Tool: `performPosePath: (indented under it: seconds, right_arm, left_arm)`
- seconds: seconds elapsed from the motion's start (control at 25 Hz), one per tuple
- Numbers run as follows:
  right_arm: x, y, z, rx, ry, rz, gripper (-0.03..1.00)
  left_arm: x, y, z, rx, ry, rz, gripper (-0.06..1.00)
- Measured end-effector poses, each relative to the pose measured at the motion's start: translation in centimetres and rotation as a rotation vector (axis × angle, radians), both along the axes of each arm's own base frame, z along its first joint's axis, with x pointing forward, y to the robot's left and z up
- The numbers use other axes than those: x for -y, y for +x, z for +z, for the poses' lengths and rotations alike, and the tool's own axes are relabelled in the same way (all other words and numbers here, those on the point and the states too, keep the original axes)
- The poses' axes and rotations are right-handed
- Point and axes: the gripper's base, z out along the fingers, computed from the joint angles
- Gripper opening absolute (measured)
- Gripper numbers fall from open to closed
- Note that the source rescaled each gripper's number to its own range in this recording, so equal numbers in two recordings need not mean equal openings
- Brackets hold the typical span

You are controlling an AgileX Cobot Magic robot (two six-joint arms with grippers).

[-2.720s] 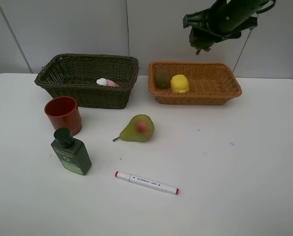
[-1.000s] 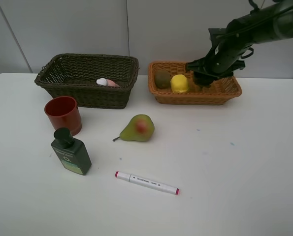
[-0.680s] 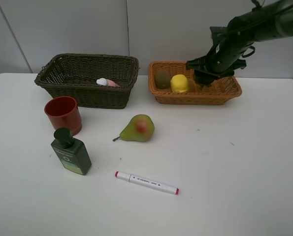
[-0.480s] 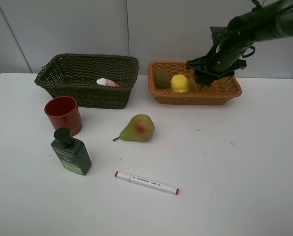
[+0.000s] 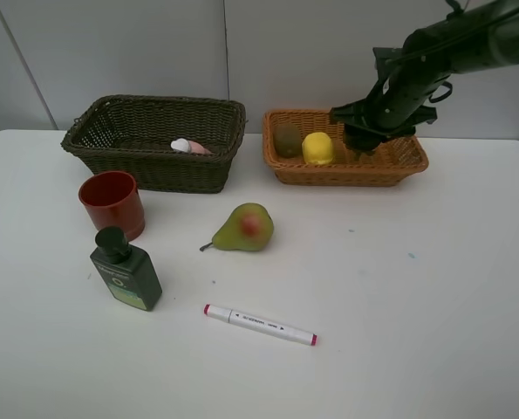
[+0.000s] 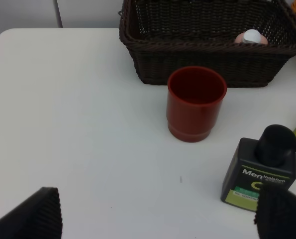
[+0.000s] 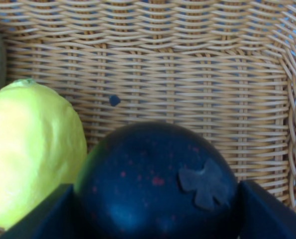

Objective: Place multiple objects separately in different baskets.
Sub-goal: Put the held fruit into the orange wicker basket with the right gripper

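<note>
Your right gripper [image 5: 361, 140] clamped on dark fruit [image 7: 152, 174], in tan basket [image 5: 399, 170] beside lemon [image 5: 318, 148]; kiwi [image 5: 287, 140] in too; pink bottle [image 5: 189, 147] in dark basket [image 5: 154, 170]; left gripper [image 6: 157, 219] spread, empty; pear [image 5: 246, 227], cup [image 5: 111, 202], green bottle [image 5: 126, 275], marker [image 5: 259, 324] pending on tabletop [image 5: 416, 305].

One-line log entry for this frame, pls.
right gripper: shut on dark round fruit, in tan basket beside lemon | left gripper: open, empty | pear, marker, red cup, green bottle: on table
</note>
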Motion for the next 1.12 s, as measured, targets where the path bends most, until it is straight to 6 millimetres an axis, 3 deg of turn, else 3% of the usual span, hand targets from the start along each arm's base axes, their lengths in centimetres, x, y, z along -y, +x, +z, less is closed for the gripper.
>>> performPosePath:
  seconds: [0.24,0.28,0.4,0.52,1.0,1.12]
  right_arm:
    - [0.0,-0.16,-0.11,-0.021,0.014,-0.021,0.63]
    - [0.02,-0.2,-0.13,-0.026,0.015,-0.025,0.67]
    - [0.06,-0.27,-0.18,-0.035,0.017,-0.037,0.91]
    - [0.09,-0.33,-0.22,-0.043,0.018,-0.046,0.98]
    - [0.19,-0.5,-0.26,-0.062,0.01,-0.052,1.0]
    - [0.27,-0.7,0.58,-0.054,0.011,-0.056,1.0]
  left_arm:
    - [0.0,0.0,0.0,0.0,0.0,0.0,1.0]
    - [0.0,0.0,0.0,0.0,0.0,0.0,1.0]
    - [0.0,0.0,0.0,0.0,0.0,0.0,1.0]
    - [0.0,0.0,0.0,0.0,0.0,0.0,1.0]
    - [0.0,0.0,0.0,0.0,0.0,0.0,1.0]
    - [0.0,0.0,0.0,0.0,0.0,0.0,1.0]
